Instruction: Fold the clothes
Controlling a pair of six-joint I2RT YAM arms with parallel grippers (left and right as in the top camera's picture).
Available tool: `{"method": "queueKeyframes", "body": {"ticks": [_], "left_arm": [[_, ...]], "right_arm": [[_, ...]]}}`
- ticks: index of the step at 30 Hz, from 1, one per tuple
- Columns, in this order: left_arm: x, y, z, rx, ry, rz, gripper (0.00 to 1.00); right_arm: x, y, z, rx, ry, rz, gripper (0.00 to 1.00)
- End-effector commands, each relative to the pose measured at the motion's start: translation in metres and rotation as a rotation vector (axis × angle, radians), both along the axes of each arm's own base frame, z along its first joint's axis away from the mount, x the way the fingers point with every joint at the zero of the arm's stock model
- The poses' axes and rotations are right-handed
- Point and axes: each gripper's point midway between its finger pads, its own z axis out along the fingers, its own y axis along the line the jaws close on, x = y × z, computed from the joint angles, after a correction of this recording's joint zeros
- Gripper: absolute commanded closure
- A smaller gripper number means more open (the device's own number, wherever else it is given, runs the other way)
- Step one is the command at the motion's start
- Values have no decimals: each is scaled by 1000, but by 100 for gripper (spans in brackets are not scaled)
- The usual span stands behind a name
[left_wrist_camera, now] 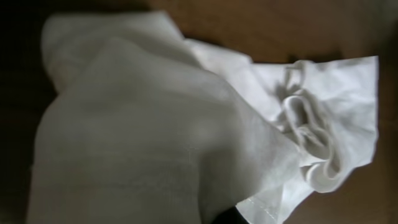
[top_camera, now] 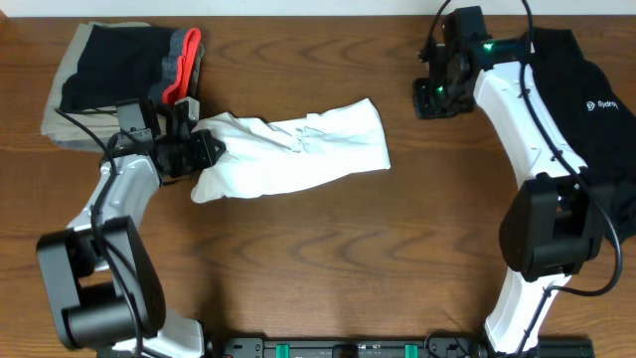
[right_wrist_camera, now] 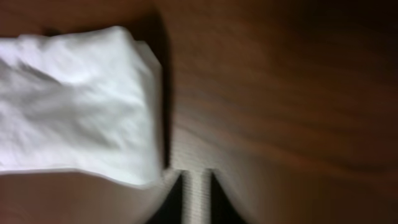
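Note:
The white T-shirt (top_camera: 298, 154) lies crumpled in a long bundle left of the table's middle; its graphic and lettering are hidden. My left gripper (top_camera: 204, 151) is at the shirt's left end, shut on a bunch of its cloth. In the left wrist view the shirt (left_wrist_camera: 155, 137) fills much of the frame and covers the jaws. My right gripper (top_camera: 435, 97) is above the bare wood, right of the shirt and apart from it. In the blurred right wrist view its fingers (right_wrist_camera: 196, 186) are close together and empty, with the shirt's end (right_wrist_camera: 74, 106) to their left.
A folded stack of beige, black and grey-red clothes (top_camera: 119, 75) sits at the back left, just behind my left gripper. A black top with a small white logo (top_camera: 586, 99) lies at the right edge under the right arm. The wooden table (top_camera: 348, 259) shows in front.

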Motion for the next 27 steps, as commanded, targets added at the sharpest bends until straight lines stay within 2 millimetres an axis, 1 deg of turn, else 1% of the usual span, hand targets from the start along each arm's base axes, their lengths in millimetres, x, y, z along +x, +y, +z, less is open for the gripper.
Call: {"method": "queueKeyframes", "body": {"ticks": [1, 3, 5, 7, 9, 19, 23, 27], "left_arm": [[6, 1, 24, 29, -76, -21, 94], [6, 1, 30, 33, -91, -21, 94], [5, 1, 33, 34, -96, -21, 94], [4, 1, 34, 34, -98, -21, 94], [4, 1, 34, 33, -96, -21, 94], [3, -7, 31, 56, -87, -37, 94], [3, -8, 31, 83, -83, -35, 94], [1, -7, 39, 152, -70, -21, 94]], "right_arm": [[-12, 36, -17, 127, 34, 77, 99], [-13, 47, -31, 186, 35, 84, 99], [-16, 64, -42, 291, 27, 125, 99], [-19, 79, -48, 390, -4, 194, 99], [-19, 86, -56, 434, -22, 213, 99], [-22, 101, -107, 450, 26, 233, 99], [-26, 94, -138, 390, 83, 174, 99], [-33, 91, -162, 372, 134, 155, 99]]}}
